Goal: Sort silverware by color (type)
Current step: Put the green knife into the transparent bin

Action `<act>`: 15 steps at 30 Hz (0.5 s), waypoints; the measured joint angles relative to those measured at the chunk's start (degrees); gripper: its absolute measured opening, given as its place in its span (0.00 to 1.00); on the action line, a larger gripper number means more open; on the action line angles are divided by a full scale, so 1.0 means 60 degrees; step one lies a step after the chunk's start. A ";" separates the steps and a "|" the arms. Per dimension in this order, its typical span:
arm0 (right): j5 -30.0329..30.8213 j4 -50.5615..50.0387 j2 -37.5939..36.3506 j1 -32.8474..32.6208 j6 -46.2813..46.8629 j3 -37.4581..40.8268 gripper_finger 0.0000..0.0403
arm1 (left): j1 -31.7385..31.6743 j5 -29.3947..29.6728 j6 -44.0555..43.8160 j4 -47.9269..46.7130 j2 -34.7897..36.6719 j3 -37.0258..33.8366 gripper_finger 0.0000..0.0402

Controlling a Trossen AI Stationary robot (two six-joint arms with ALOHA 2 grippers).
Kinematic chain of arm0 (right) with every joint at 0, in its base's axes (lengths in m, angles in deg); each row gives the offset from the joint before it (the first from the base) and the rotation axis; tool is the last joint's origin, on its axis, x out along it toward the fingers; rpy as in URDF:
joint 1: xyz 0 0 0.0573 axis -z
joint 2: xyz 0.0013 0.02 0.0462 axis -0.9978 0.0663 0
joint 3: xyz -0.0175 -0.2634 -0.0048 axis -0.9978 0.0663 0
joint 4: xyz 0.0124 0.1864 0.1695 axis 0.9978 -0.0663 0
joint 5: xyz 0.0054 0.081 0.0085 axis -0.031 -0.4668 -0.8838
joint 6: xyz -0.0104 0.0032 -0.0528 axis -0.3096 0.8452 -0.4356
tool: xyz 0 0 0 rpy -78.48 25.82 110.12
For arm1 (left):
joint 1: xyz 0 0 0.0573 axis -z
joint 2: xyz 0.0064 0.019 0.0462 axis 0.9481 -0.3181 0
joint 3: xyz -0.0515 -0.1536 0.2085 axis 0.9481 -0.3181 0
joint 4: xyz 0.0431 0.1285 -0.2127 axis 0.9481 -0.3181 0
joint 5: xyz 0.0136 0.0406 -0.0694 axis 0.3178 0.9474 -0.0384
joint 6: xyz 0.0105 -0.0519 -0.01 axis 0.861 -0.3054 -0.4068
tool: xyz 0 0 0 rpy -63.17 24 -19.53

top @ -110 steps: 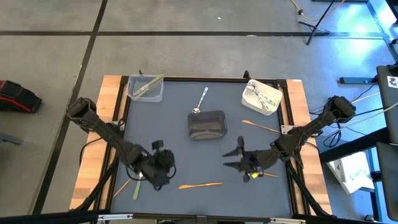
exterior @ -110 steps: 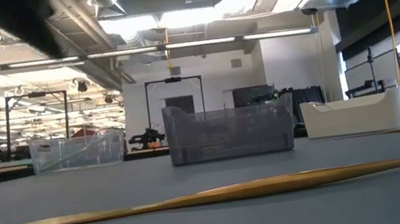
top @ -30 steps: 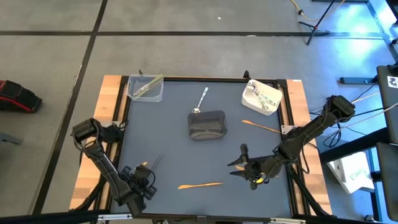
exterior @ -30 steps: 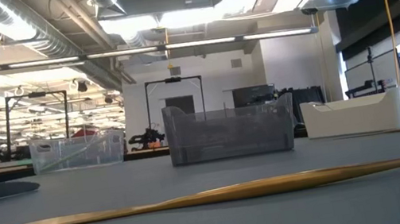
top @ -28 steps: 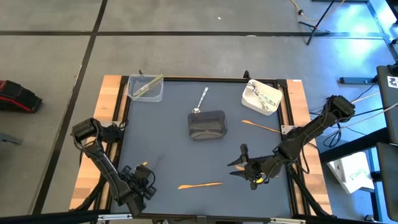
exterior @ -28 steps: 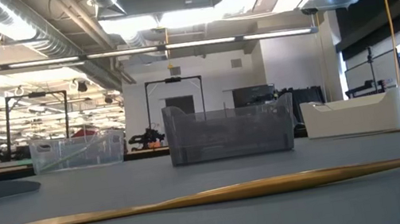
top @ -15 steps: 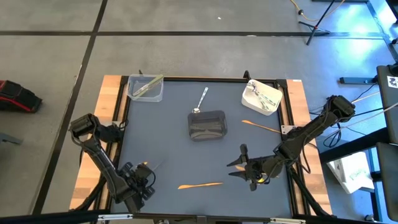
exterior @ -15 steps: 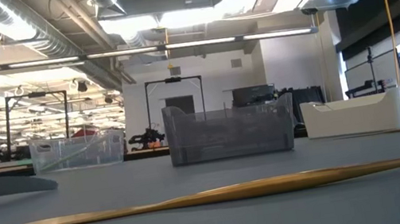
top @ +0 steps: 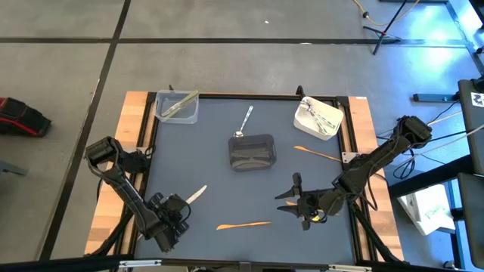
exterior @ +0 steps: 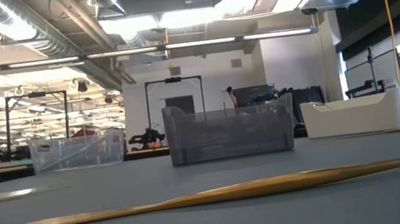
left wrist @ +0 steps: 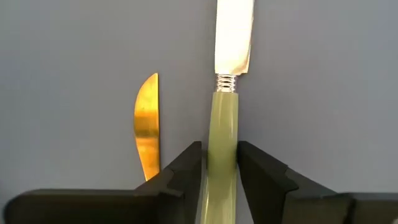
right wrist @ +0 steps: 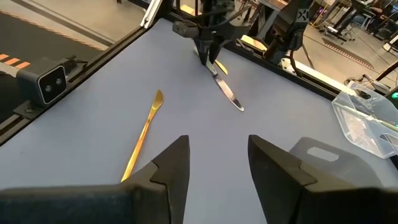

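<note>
The left hand [left wrist: 219, 177] is slightly open around a green-handled knife [left wrist: 225, 93], apparently for sorting; the right hand [right wrist: 217, 163] hovers, fingers apart.

mid-table: dark grey bin [top: 252, 152] blocks | front: orange utensil [top: 243, 224] lies between both arms | rest open

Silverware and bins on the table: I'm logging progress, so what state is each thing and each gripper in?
Left gripper: part open around the green-handled knife.
Green-handled knife: lying on the mat between the left fingers.
Right gripper: open, empty.
Orange knife: lying loose on the mat.
Silver spoon: lying loose behind the grey bin.
Clear bin: holds green utensils.
White bin: holds utensils.
Grey bin: upright.
</note>
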 joint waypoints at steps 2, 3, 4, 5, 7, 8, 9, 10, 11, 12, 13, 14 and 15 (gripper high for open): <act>0.0000 -0.0018 0.0000 0.0000 0.0000 0.0000 0.38 | -0.0012 -0.0002 0.0009 0.0050 0.0007 -0.0114 0.27; 0.0000 -0.0039 0.0000 0.0000 0.0004 0.0000 0.38 | -0.0016 0.0005 0.0063 0.0038 0.0003 -0.0147 0.28; 0.0000 -0.0044 0.0000 0.0000 0.0004 0.0000 0.38 | -0.0016 0.0015 0.0078 0.0024 0.0003 -0.0182 0.28; 0.0000 -0.0044 0.0000 0.0000 0.0007 0.0000 0.38 | -0.0016 0.0031 0.0094 0.0028 -0.0001 -0.0187 0.28; 0.0000 -0.0047 0.0000 0.0000 0.0007 0.0000 0.38 | -0.0016 0.0018 0.0253 0.0047 -0.0004 -0.0191 0.27; 0.0000 -0.0047 0.0000 0.0000 0.0007 0.0000 0.38 | -0.0016 -0.0001 0.0331 0.0083 -0.0004 -0.0194 0.26; 0.0000 -0.0047 0.0000 0.0000 0.0007 0.0000 0.38 | -0.0016 -0.0006 0.0431 0.0101 -0.0008 -0.0195 0.24; 0.0000 -0.0047 0.0000 0.0000 0.0007 0.0000 0.38 | -0.0016 -0.0004 0.0518 0.0113 -0.0012 -0.0195 0.22; 0.0000 -0.0047 0.0000 0.0000 0.0007 0.0000 0.38 | -0.0017 0.0003 0.0614 0.0113 -0.0012 -0.0193 0.19; 0.0000 -0.0047 0.0000 0.0000 0.0007 0.0000 0.38 | -0.0016 0.0036 0.0711 0.0095 -0.0013 -0.0195 0.16; 0.0000 -0.0047 0.0000 0.0000 0.0007 0.0000 0.38 | -0.0016 0.0089 0.0747 0.0085 -0.0019 -0.0195 0.13; 0.0000 -0.0047 0.0000 0.0000 0.0007 0.0000 0.38 | -0.0016 0.0124 0.0759 0.0074 -0.0019 -0.0195 0.11; 0.0000 -0.0047 0.0000 0.0000 0.0007 0.0000 0.38 | -0.0016 0.0136 0.0763 0.0068 -0.0019 -0.0195 0.11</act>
